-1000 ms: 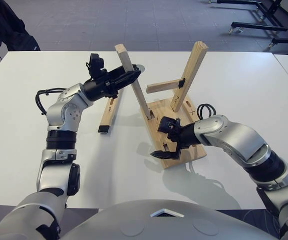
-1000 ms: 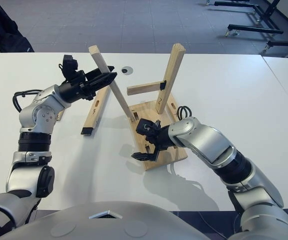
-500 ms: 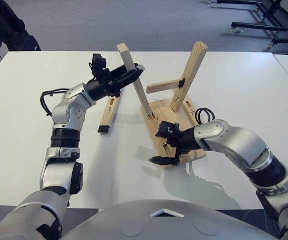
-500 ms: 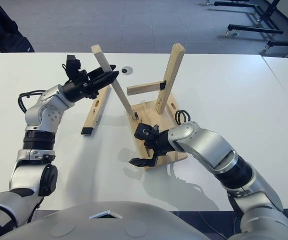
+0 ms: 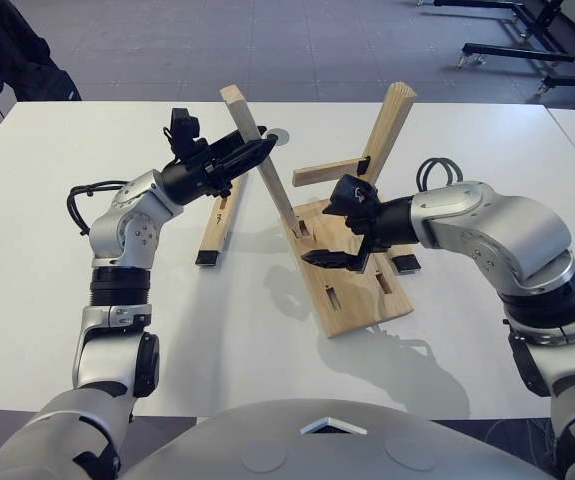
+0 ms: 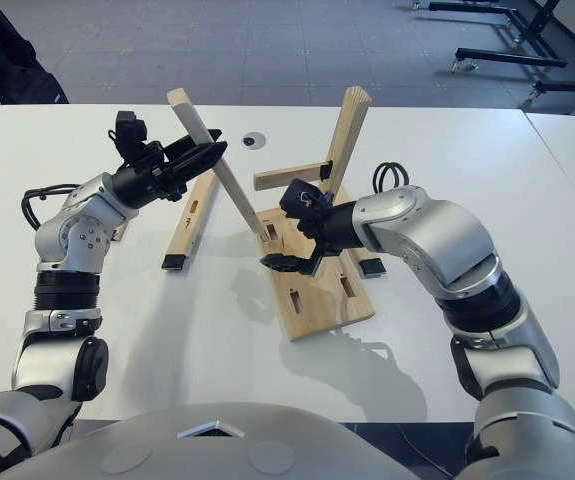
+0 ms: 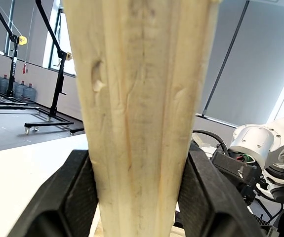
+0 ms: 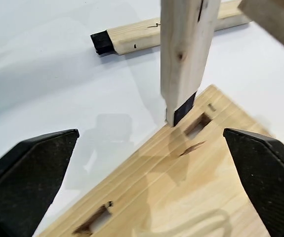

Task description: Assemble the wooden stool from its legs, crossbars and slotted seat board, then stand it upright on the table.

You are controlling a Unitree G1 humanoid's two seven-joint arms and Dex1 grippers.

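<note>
The left jaws are clamping a tilted leg [image 5: 283,202] near its upper end, its black-tipped foot touching the seat board [image 5: 363,292] beside a corner slot. The right jaws are hanging wide open just above the board, with that foot just ahead of their gap, untouched. The board is lying flat on the tabletop [image 5: 477,140], carrying a second leg [image 5: 388,138] with a crossbar [image 5: 325,173].

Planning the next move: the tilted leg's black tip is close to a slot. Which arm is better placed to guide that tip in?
Right, probably. The right gripper hangs open over the seat board beside the tip of the leg; the left gripper is shut on the leg higher up.
</note>
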